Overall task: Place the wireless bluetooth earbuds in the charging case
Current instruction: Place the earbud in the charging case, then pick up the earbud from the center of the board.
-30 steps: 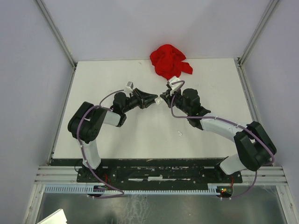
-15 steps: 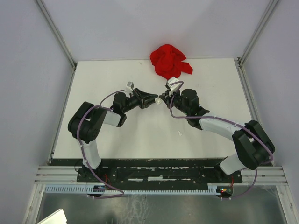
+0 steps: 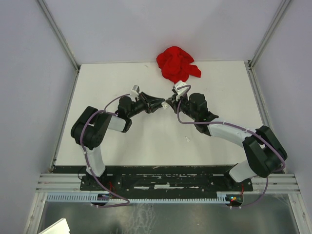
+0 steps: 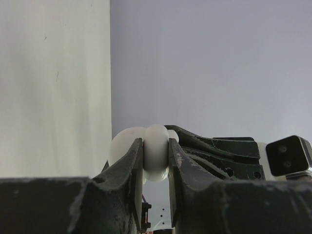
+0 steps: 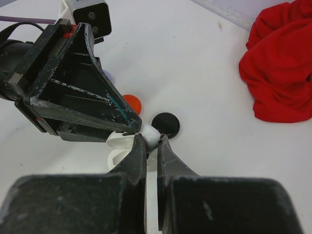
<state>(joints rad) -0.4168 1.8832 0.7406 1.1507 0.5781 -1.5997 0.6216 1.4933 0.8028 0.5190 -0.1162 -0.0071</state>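
Note:
The white charging case [image 4: 157,153] is clamped between the fingers of my left gripper [image 4: 156,146], held above the table with its lid swung open [image 5: 119,142]. My right gripper [image 5: 150,138] is shut, its fingertips pressed against the rounded side of the case [image 5: 150,132]; I see nothing between them. In the top view the two grippers meet tip to tip at the case [image 3: 165,105], left gripper [image 3: 160,104] and right gripper [image 3: 172,103]. A tiny white earbud [image 3: 187,140] lies on the table below the right forearm.
A crumpled red cloth [image 3: 176,63] lies at the table's far edge. Under the grippers sit a red disc [image 5: 132,103], a black disc [image 5: 166,125] and a lilac piece [image 5: 108,75]. White walls surround the table.
The right arm has edged slightly left toward the case. The left arm and the case have stayed put.

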